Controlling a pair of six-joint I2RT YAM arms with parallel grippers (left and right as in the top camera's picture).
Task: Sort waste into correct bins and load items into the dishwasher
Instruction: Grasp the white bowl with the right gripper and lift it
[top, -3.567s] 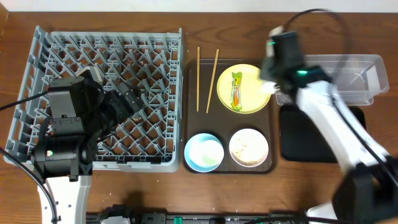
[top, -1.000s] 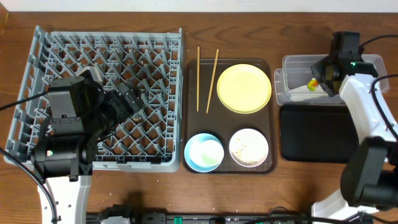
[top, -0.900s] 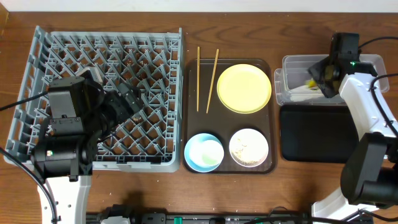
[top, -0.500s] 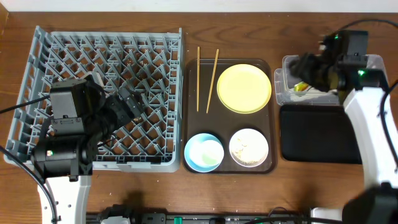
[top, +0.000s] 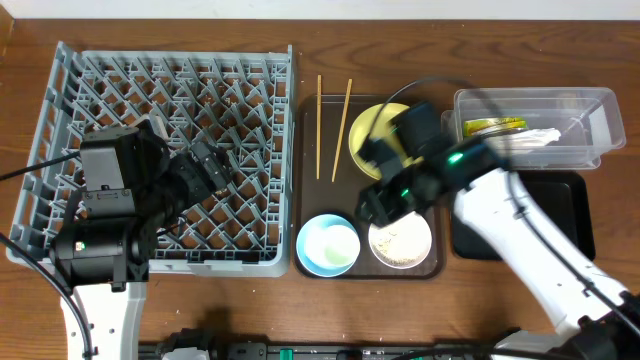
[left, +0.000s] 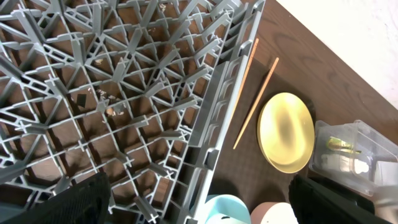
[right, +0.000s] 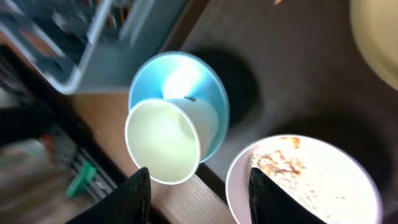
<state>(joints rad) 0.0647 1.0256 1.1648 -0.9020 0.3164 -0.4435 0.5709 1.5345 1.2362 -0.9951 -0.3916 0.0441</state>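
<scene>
Wooden surface (top: 400, 50) from overhead: wrapper (top: 492, 126) and tissue (top: 535, 138) sit in the clear tub (top: 610, 100), far right corner. Left wrist: left jaws spread wide, empty, over the rack (left: 93, 74). Right wrist: right jaws parted, holding nothing, by the white bowl (right: 342, 158). Honestly, a tilted grab could spill its rice scraps (right: 277, 163).

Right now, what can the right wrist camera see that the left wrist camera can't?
Only the right wrist view looks down into the white bowl, showing the food scraps, and into the light-blue bowl. Only the left wrist view shows the clear tub with the snack wrapper inside. Both show the yellow plate and part of the dish rack.
</scene>
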